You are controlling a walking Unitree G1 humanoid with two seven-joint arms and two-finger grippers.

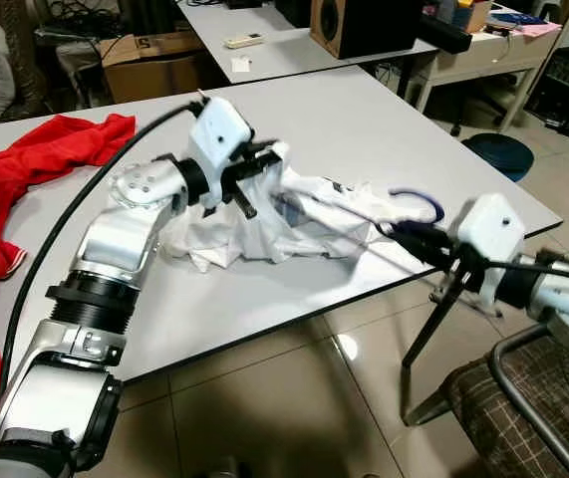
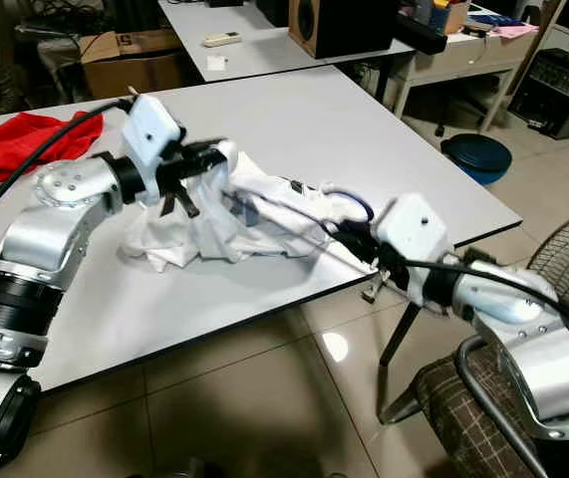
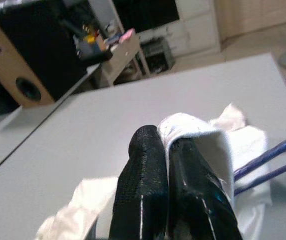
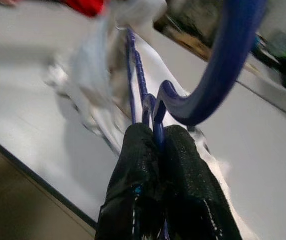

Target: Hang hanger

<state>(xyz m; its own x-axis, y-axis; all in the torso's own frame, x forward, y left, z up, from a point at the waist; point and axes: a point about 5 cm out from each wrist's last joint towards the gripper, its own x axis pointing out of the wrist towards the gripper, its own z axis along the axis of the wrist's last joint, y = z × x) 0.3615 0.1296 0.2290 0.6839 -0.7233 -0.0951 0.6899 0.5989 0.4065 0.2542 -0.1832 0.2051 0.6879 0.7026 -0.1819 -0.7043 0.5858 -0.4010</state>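
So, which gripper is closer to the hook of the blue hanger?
Right. The right gripper is shut on the blue hanger just below its hook; the left gripper pinches the white garment further along the table.

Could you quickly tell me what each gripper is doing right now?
Left gripper: shut on the white garment.
Right gripper: shut on the blue hanger.

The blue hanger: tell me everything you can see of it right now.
The blue hanger looks like glossy plastic, with a curved hook and thin ribbed bars running into the white garment, which covers only its far end. It lies low over the grey table near the front edge, hook pointing toward the robot's right. The right gripper is shut on its neck below the hook; the left gripper pinches the cloth.
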